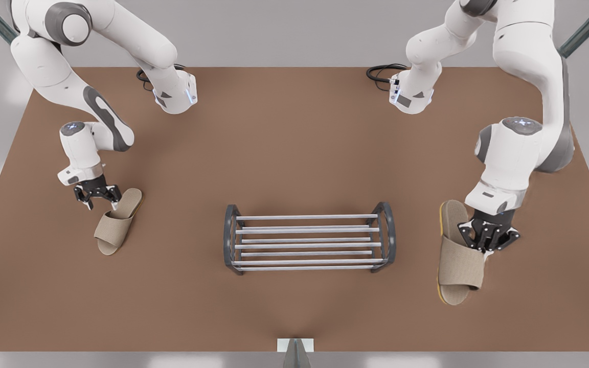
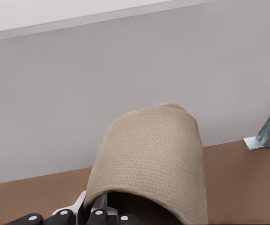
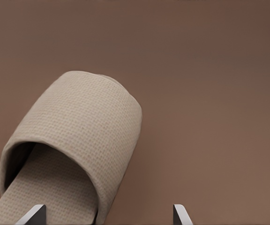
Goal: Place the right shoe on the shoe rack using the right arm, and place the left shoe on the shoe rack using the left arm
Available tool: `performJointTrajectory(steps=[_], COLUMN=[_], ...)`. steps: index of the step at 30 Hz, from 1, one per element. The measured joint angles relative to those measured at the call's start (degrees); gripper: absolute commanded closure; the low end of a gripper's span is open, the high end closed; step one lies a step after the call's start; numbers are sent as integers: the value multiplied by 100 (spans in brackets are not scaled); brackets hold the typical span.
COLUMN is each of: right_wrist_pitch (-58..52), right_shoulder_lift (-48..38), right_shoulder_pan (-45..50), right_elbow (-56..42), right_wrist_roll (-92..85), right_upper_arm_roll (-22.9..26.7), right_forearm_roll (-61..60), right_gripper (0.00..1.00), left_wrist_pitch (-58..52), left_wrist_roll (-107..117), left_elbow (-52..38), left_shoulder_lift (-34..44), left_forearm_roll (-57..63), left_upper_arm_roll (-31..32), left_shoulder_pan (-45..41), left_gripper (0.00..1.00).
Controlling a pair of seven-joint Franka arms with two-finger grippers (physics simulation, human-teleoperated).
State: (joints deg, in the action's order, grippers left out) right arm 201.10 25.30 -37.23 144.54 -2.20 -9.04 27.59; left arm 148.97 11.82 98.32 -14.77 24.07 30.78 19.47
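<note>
Two arms: both are at work, one on each side of the rack (image 1: 309, 240), and neither waits.
Rack: it stands empty on the brown table (image 1: 294, 143), its silver bars running across the front view.
Right gripper (image 1: 98, 198): well off the rack toward the front view's left, low over the table at the heel end of the right shoe (image 1: 115, 225). Its fingers (image 3: 34, 214) are spread wide and hold nothing. In the right wrist view the shoe sits partly between them.
Right shoe: a beige slipper lying flat on the table, well apart from the rack.
Left gripper (image 1: 488, 237): off the rack toward the front view's right, closed on the left shoe (image 1: 459, 263) at the mouth of its upper.
Left shoe: a matching slipper with a yellow-edged sole, still well apart from the rack. It looks tilted and raised off the table, with a wall behind it in the left wrist view.
Step, as I judge it: the left arm has its shoe, and the right arm is about to close.
Risk, left: the grip is at one side edge, so the soft slipper may droop or swing. Its toe could then catch an end frame or slip between the bars.
Risk, right: if the fingers close off-centre, they could push the heel aside instead of gripping it.
Risk, shared: both arms head for the same narrow rack and could crowd each other.
</note>
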Motion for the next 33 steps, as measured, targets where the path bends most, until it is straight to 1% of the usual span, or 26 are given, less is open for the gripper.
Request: performJointTrajectory(steps=[4,6,9,14,16,19,26,33], right_wrist_pitch=[-4,-6,-6,-4,-5,-5,-6,-6], right_shoulder_lift=[113,195,312,528,546,554,525,278], right_shoulder_pan=[143,151,151,124,112,80,38,-154], right_elbow=[-224,-300,-332,-460,-535,-629,-672,-650], right_wrist_roll=[135,190,264,369,404,446,522,549], right_upper_arm_roll=[-7,-6,-8,-4,-1,8,3,-5], right_forearm_roll=[-11,-13,-15,-39,-42,-47,-44,85], right_gripper=[0,0,0,0,0,0,0,0], left_wrist_pitch=[-1296,-1882,-2555,-3181,-3331,-3491,-3773,-3868], left_wrist_roll=[670,1078,1712,2656,3002,3470,4416,5158], left_elbow=[-486,-783,-999,-1465,-1505,-1478,-1419,-1242], left_shoulder_lift=[-98,-350,-705,-1374,-1533,-1600,-1779,-1923], left_forearm_roll=[703,1074,1616,2454,2834,3185,3570,3953], left_upper_arm_roll=[54,38,-8,-50,-55,-54,-54,-55], left_shoulder_pan=[-1470,-2126,-2682,-3046,-3117,-3148,-3407,-3418], left_gripper=[79,79,79,79,79,79,79,79])
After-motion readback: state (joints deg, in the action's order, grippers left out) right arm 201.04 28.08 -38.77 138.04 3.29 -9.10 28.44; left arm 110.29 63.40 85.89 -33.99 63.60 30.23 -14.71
